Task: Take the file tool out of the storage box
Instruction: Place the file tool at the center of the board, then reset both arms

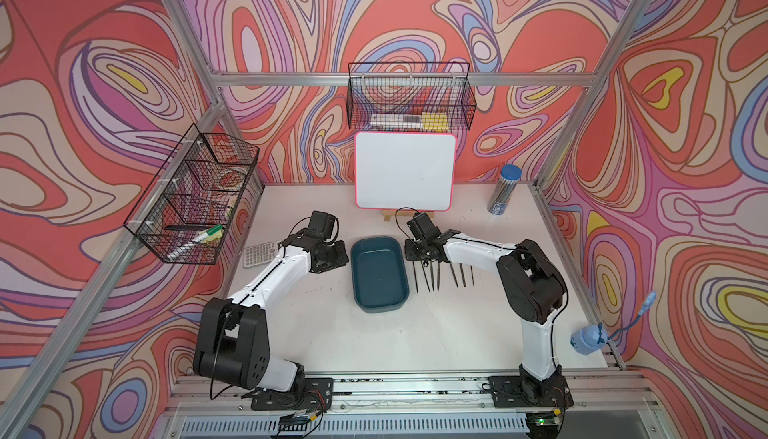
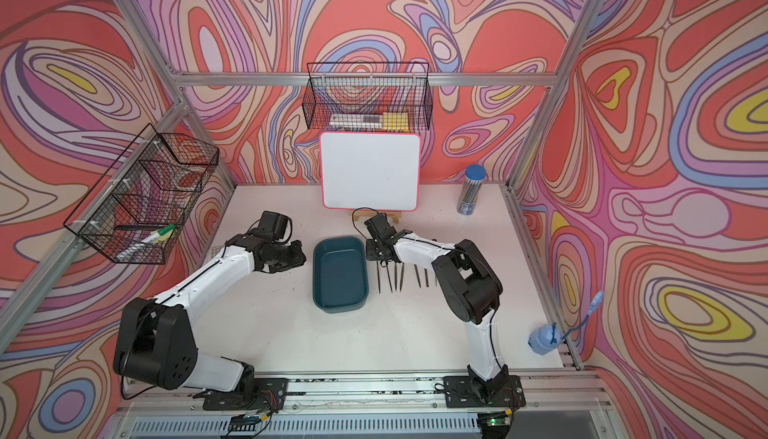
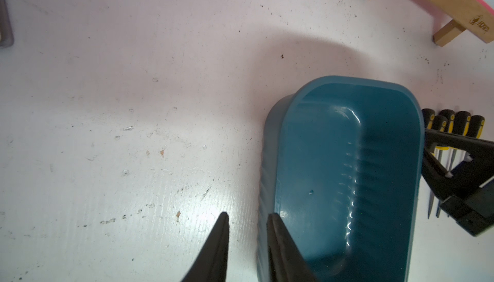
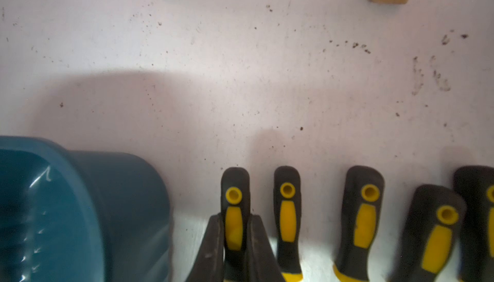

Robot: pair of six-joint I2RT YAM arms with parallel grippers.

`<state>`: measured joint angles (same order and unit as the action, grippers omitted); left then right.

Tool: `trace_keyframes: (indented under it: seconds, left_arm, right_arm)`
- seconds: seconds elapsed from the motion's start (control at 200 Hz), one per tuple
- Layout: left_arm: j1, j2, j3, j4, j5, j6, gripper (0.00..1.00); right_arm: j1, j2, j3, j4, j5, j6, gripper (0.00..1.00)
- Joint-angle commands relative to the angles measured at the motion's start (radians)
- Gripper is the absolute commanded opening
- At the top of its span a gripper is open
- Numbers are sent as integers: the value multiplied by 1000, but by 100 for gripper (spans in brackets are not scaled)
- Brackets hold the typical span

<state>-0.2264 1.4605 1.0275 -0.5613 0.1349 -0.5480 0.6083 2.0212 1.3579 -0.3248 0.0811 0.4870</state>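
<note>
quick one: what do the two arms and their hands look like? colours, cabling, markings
Matching pair: left arm and right arm have white links between bulky black joint housings, on black base plates on the aluminium rail. A thin black cable runs along each white link. The left hand and right hand are black, with tapered wedge-shaped fingers. No readable markings.

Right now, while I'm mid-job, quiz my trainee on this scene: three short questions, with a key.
1. On which side of the box do the files lie, the robot's left or right?
2. True or false: one file lies inside the box.
3. The right claw is shut on: A the box rim; B a file handle; C nothing.
Key: 1 right; 2 false; 3 B.
</note>
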Motion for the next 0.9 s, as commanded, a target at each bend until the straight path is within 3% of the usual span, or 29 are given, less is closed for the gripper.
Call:
trace_keyframes:
  seconds: [0.0, 0.351, 0.551, 0.766, 0.866, 0.896]
  left_arm:
    - [6, -9, -1, -16, -11, 20, 30]
    - [6, -6, 2, -15, -15, 23, 30]
    - [6, -18, -2, 4, -71, 52, 31]
    - [7, -96, -126, 216, -247, 157, 43]
    - [13, -180, -227, 383, -383, 197, 58]
    - [19, -204, -256, 429, -422, 213, 61]
  right_arm:
    - [3, 9, 20, 0, 21, -4, 14]
    - [3, -9, 22, 8, 7, -11, 34]
    - [3, -126, 15, 40, 82, -56, 40]
    - [-19, -306, -109, 173, 265, -192, 72]
    - [-68, -387, -198, 229, 334, -207, 96]
    - [-86, -417, -229, 251, 338, -214, 98]
